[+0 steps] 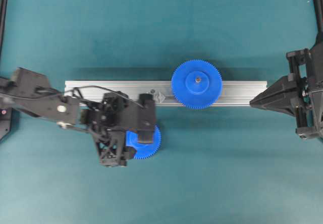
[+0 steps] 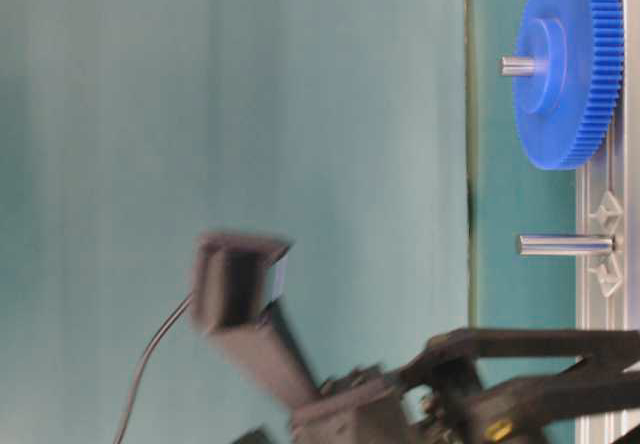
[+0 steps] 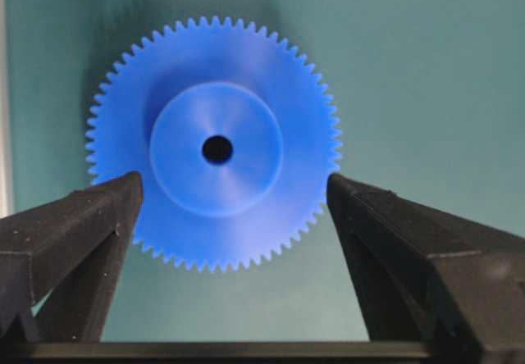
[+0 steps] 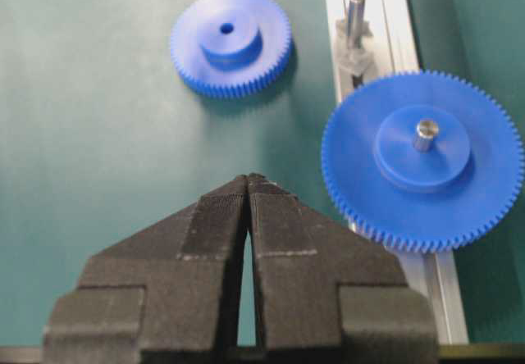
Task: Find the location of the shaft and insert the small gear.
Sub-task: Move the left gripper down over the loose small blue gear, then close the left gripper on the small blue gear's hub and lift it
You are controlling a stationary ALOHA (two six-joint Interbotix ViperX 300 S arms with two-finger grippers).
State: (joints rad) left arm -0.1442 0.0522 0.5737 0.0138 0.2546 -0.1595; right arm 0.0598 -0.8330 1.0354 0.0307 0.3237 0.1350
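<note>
Black and bulky, the left hand (image 1: 143,142) hangs over the small gear (image 3: 213,143), fingers (image 3: 78,225) spread wide and released, one on each side of the blue disc without touching it. That gear lies flat on the green table (image 1: 212,173), hub up, on the near side of the aluminium rail (image 1: 242,93) and just beside it. Moving right along the rail, the shaft (image 4: 355,10) stands upright and bare in its shiny mount. Next comes the larger blue gear (image 1: 196,84), seated on the rail with its own grey pin poking through the hub. At the far right end of the rail, the right hand (image 4: 248,185) sits clenched with its fingertips pressed together, holding nothing.
</note>
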